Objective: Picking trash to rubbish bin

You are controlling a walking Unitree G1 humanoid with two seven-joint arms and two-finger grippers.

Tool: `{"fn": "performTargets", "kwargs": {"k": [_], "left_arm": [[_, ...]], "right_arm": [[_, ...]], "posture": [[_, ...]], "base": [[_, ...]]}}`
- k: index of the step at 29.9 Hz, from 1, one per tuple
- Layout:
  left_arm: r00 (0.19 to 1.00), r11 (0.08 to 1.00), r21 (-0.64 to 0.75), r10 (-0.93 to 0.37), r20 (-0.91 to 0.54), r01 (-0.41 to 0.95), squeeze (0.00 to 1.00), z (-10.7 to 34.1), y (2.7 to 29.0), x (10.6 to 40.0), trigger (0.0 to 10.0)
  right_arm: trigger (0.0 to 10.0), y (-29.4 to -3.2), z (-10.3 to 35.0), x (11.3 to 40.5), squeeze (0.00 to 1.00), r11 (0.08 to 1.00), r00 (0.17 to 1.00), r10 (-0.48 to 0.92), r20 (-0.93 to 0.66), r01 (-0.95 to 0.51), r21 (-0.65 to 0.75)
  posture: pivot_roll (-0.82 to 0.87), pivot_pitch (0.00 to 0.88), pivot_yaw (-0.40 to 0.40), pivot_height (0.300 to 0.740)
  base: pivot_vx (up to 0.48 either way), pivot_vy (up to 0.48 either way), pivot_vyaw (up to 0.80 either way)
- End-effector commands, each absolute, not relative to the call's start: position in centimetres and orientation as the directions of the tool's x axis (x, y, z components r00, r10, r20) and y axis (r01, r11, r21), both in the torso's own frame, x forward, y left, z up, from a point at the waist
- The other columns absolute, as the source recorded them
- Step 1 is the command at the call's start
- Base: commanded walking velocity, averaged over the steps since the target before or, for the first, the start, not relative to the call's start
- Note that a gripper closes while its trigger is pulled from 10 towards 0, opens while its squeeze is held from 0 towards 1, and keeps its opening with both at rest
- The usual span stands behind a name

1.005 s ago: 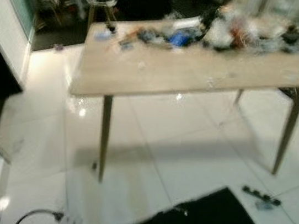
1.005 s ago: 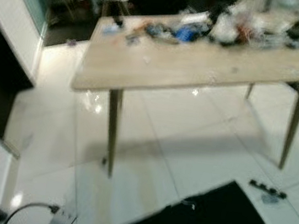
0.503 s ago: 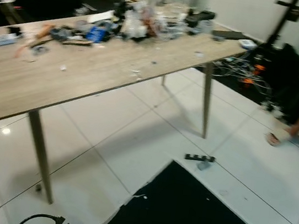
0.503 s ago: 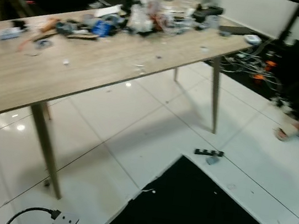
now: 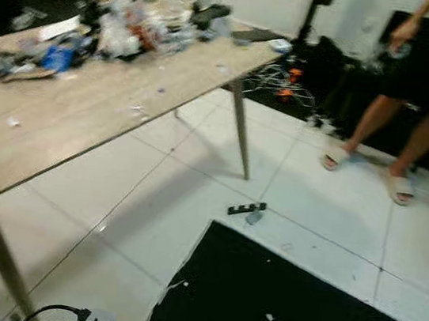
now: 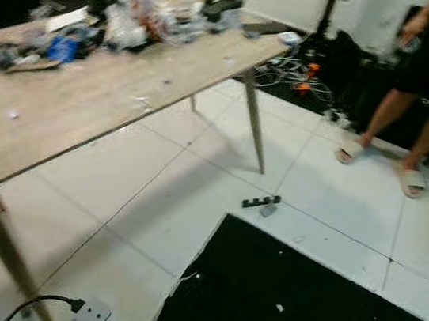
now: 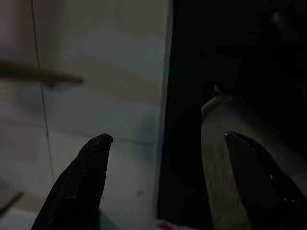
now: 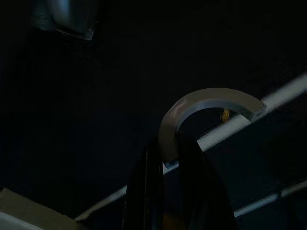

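Beside the cluttered table (image 5: 87,103), left gripper (image 7: 165,143) spread wide, right gripper (image 8: 172,191) closed; floor cables (image 6: 43,302) risk snagging feet.

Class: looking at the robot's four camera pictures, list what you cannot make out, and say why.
- Heap of mixed clutter on the long wooden table: motion blur in the eye views, items unidentifiable.
- Person in dark shorts and sandals: cut off at the top edge.
- Right gripper: too dark.
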State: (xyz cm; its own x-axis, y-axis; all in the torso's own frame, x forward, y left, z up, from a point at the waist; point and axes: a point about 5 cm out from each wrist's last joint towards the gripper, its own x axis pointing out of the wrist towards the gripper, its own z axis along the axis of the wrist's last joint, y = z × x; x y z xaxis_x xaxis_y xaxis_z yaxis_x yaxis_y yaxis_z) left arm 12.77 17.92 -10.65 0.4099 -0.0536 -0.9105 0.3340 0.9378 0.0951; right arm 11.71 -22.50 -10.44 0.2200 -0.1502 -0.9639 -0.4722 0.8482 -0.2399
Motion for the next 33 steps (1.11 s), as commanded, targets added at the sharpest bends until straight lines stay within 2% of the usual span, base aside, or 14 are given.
{"fn": "performTargets", "kwargs": {"k": [1,21,33], "left_arm": [[0.378,0.933,0.097,-0.044,-0.925,0.346,0.00,-10.9,18.3,11.9,10.0],[0.373,0.929,0.099,-0.044,-0.927,0.356,0.00,-10.9,18.2,12.0,10.0],[0.366,0.926,0.101,-0.043,-0.930,0.363,0.00,-10.9,18.1,11.9,10.0]], "right_arm": [[10.0,-22.2,-10.5,11.6,0.00,0.855,0.216,-0.138,-0.966,-0.467,-0.227],[10.0,-21.0,-10.1,13.6,0.00,0.855,0.250,-0.117,-0.961,-0.467,-0.225],[10.0,-21.9,-10.1,13.1,0.00,0.865,0.256,-0.109,-0.960,-0.452,-0.219]], "posture": [[-0.05,0.017,0.082,0.740],[-0.05,0.008,0.084,0.740],[-0.06,0.003,0.087,0.740]], "base": [[0.000,0.000,-0.79],[0.000,0.000,-0.79],[0.000,0.000,-0.79]]}}
